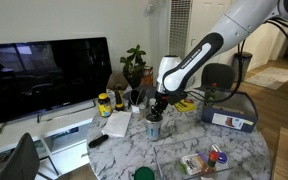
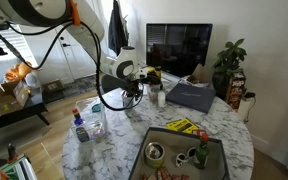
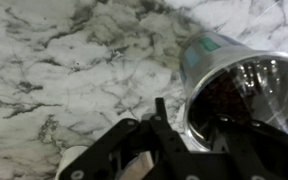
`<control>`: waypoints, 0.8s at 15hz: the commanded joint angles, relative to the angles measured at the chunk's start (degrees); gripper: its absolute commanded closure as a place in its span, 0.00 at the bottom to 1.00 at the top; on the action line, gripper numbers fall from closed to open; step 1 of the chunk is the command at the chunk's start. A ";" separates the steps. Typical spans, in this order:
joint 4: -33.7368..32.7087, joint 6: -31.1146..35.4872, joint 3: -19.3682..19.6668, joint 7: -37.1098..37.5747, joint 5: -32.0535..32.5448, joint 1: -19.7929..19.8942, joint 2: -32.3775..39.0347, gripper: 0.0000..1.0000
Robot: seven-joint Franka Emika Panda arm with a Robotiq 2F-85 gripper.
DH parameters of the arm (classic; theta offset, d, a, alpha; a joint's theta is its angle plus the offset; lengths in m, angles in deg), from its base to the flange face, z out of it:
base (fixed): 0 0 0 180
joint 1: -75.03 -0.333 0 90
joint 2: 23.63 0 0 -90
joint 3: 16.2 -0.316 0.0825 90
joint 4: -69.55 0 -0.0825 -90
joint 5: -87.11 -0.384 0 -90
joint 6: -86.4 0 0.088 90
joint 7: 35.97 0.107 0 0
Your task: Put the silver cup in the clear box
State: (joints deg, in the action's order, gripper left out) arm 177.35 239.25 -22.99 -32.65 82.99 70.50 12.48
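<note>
1. In an exterior view we see a strip of bare bench [image 1: 179,142] between the silver cup [image 1: 154,127] and the clear box [image 1: 206,160]. Nothing stands on it.
2. The grey-blue tray [image 1: 229,118] borders this strip on the far side.
3. On the other side of the cup lie a white paper [image 1: 117,125] and a black remote [image 1: 97,141], with a yellow-lidded jar [image 1: 104,103] behind them.
4. A plant [image 1: 135,65] and small things crowd the bench behind the cup.
5. The gripper [image 1: 158,106] fills the room directly above the cup.
6. A bottle [image 2: 81,128] stands in or just beside the box. We cannot tell which.
7. In the wrist view the bench left of the cup is bare.
</note>
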 commanded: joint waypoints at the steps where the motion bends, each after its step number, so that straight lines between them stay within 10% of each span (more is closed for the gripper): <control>1: -0.70 -0.62 -1.55 -2.39 -2.06 1.41 0.62 0.94; 12: 17.59 -12.42 -25.41 -44.13 -25.75 24.29 -21.55 0.99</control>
State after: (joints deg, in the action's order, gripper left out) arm 186.09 231.25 -43.26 -66.20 62.39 88.90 0.82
